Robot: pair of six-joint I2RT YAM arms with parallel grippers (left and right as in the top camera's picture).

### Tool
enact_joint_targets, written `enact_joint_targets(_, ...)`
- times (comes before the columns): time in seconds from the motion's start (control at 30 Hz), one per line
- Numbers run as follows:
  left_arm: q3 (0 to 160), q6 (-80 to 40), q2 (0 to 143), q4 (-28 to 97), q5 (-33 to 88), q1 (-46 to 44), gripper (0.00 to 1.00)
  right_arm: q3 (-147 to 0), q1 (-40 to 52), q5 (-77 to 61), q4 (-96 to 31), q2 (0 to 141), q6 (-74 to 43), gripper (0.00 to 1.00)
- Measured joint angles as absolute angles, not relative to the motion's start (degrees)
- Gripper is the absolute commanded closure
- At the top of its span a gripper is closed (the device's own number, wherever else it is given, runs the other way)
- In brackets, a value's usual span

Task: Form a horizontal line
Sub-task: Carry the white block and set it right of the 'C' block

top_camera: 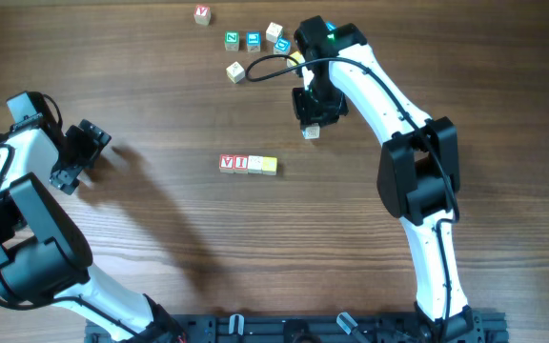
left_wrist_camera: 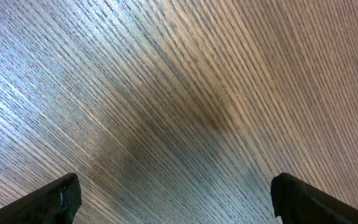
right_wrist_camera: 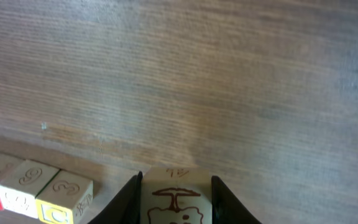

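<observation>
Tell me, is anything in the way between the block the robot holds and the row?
Nothing visible. The right gripper holds the cube, and only bare table lies between it and the yellow end of the row.

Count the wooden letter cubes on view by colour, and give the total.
Red-lettered cubes: 3
Blue-lettered cubes: 2
Green-lettered cube: 1
Pale cubes: 3
Yellow cube: 1
Brown-marked cube in the right gripper: 1
Total: 11, leaving out a yellow scrap half hidden under the right arm.
</observation>
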State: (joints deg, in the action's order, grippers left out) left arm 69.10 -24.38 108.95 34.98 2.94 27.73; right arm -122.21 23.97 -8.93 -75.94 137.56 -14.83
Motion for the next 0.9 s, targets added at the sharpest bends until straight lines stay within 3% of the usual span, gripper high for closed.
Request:
enact_joint_targets(0.3, 69.1, -24.4, 108.9, 35.0, 2.9, 27.7, 0.0, -122.2, 27.9, -8.1, -81.6, 137.6, -19.5, 0.72)
enact_joint_targets(0.57, 69.1, -24.4, 108.9, 35.0, 2.9, 27.7, 0.0, -119.7, 30.9, -5.1, -77.4, 137.6, -24.0, 0.71)
enact_joint_targets(0.6, 69.1, -24.4, 108.9, 34.9, 2.9, 27.7, 0.0, -118.5, 31.3, -4.9, -76.4, 137.6, -24.3, 0.68)
enact_joint_targets(0.7, 69.1, -24.4, 108.9, 35.0, 2.9, 27.7, 0.0, -115.8, 31.2, -4.9, -74.7, 137.6, -24.8, 0.44)
enact_joint_targets(0.9, 69.1, -24.4, 108.9, 35.0, 2.9, 27.7, 0.0, -115.0, 31.2, -4.8, -74.0, 137.6, -25.3, 0.36)
